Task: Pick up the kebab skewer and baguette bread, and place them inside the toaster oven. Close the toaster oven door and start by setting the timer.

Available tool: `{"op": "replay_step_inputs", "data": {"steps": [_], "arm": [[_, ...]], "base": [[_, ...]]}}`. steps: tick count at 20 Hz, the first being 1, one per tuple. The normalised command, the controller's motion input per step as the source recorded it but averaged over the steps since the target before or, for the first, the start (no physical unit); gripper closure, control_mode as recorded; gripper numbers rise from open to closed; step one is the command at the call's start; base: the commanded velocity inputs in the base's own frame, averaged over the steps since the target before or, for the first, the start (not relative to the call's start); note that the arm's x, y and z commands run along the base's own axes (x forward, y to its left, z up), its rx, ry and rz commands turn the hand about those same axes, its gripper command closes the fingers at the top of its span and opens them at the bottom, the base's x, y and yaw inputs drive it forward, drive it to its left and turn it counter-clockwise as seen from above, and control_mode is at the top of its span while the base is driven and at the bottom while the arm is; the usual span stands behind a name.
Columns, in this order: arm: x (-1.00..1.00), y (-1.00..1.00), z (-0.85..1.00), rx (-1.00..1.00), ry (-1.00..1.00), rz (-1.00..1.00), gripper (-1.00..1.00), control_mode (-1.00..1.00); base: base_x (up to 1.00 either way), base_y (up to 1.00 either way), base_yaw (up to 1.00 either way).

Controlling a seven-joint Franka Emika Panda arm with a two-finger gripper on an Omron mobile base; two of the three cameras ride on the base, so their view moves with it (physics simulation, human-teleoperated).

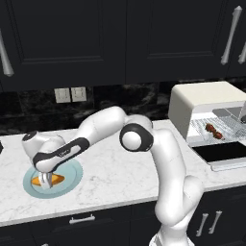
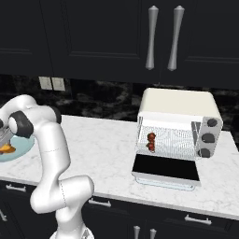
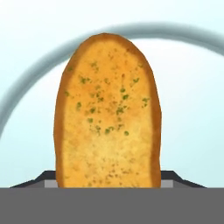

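Note:
The baguette bread [image 3: 109, 113], a golden loaf flecked with green, lies on a pale blue plate [image 1: 73, 174] at the left of the counter. My gripper [image 1: 46, 181] points down onto it, and its dark fingertips [image 3: 43, 180] press against both sides of the loaf. An orange end of the bread [image 1: 57, 179] sticks out beside the fingers. The kebab skewer [image 1: 214, 131] rests on the wire rack inside the cream toaster oven [image 1: 202, 98]. The toaster oven door [image 2: 165, 169] hangs open, flat over the counter.
Three dark knobs [image 2: 207, 138] run down the oven's right side. White marble counter [image 1: 120, 168] stretches between plate and oven. Dark cabinets with silver handles [image 2: 151, 37] hang above. Two wall outlets [image 1: 70, 94] sit behind the plate.

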Motion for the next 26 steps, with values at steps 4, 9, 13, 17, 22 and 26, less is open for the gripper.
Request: {"op": "replay_step_inputs", "data": {"steps": [4, 9, 13, 17, 22, 26], "arm": [[-0.26, -0.22, -0.11, 0.08, 0.00, 0.00, 1.00, -1.00], [-0.39, -0.43, 0.14, 0.09, 0.00, 0.00, 1.00, -1.00], [-0.48, -0.51, 0.55, 0.10, -0.02, -0.01, 1.00, -1.00], [-0.46, -0.57, 0.80, 0.11, -0.07, -0.02, 1.00, -1.00], [-0.42, -0.77, 0.76, 0.06, -0.07, -0.05, 1.00, -1.00], [-0.34, -0.90, 0.51, 0.03, -0.04, -0.09, 1.00, -1.00]], "base": [[0.00, 0.00, 0.00], [0.00, 0.00, 0.00], [0.00, 0.00, 0.00], [0.00, 0.00, 0.00], [0.00, 0.00, 0.00], [0.00, 0.00, 0.00]]}}
